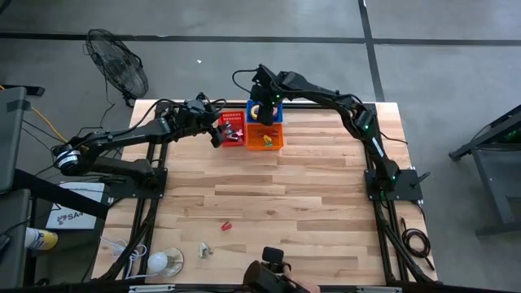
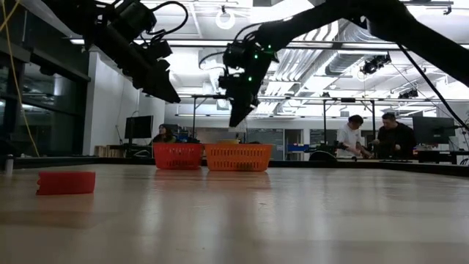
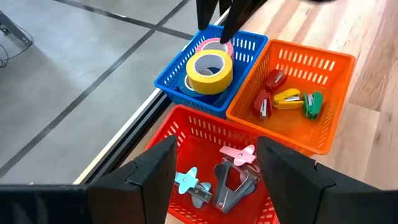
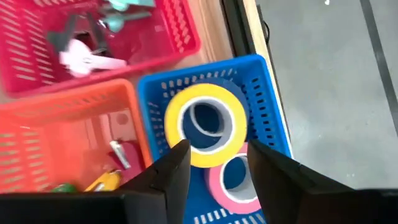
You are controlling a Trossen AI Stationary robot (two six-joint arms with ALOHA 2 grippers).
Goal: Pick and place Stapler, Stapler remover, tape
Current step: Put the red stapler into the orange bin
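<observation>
Three baskets stand at the table's far edge. The blue basket (image 3: 245,46) holds a yellow tape roll (image 4: 205,124) lying beside a pink roll (image 4: 233,177). The orange basket (image 3: 323,68) holds red, yellow and green staplers (image 3: 287,98). The red basket (image 3: 193,127) holds several staple removers (image 3: 233,177). My right gripper (image 4: 214,158) hangs open above the tape rolls, clear of them. My left gripper (image 3: 214,155) hovers open over the red basket with nothing between its fingers. A small red item (image 1: 226,225) lies on the table's near half.
A small pale item (image 1: 205,251) and a white round object (image 1: 159,262) lie near the table's near left corner. A dark device (image 1: 273,264) sits at the near edge. Bare wood (image 1: 309,195) spreads between the baskets and these. People stand in the room beyond (image 2: 374,136).
</observation>
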